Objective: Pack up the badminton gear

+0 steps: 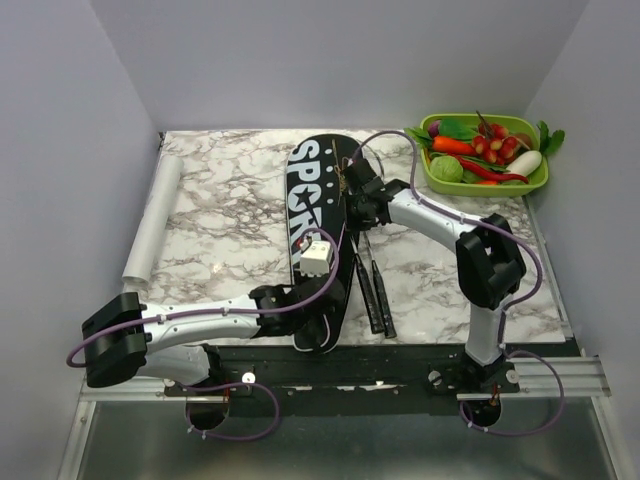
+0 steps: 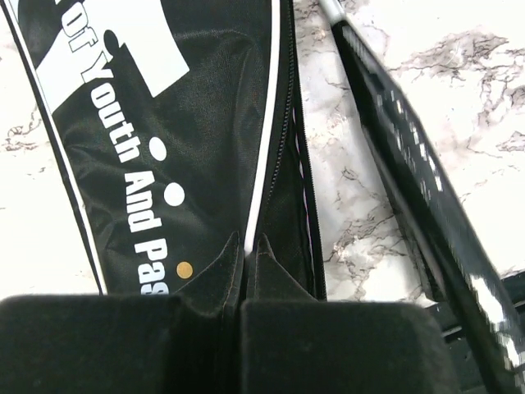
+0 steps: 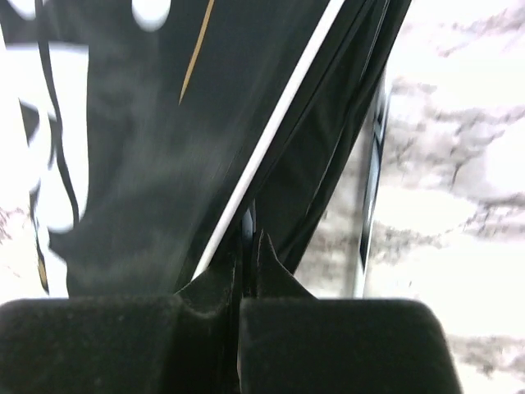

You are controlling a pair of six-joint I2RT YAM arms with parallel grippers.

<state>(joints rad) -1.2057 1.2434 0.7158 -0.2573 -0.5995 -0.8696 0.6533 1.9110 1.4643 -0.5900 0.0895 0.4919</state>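
The long black cover point(image 1: 312, 205) lettered "SPORT" in white lies lengthwise on the marble table. My left gripper point(image 1: 324, 316) is shut on its near end; in the left wrist view the gripper point(image 2: 246, 243) pinches the white-piped edge of the cover point(image 2: 164, 123) beside the zip. My right gripper point(image 1: 352, 196) is shut on the right edge further back, where the gripper point(image 3: 248, 238) clamps the zip's pull tab beside the piped seam of the cover point(image 3: 148, 148). Two black racket handles point(image 1: 377, 290) lie just right of the cover; a handle point(image 2: 426, 197) and a shaft point(image 3: 369, 189) show in the wrist views. The racket heads are hidden.
A green tray point(image 1: 492, 189) of toy vegetables stands at the back right corner. A white roll point(image 1: 155, 222) lies along the table's left edge. Grey walls close in the left, back and right sides. A black rail point(image 1: 400, 360) runs along the near edge.
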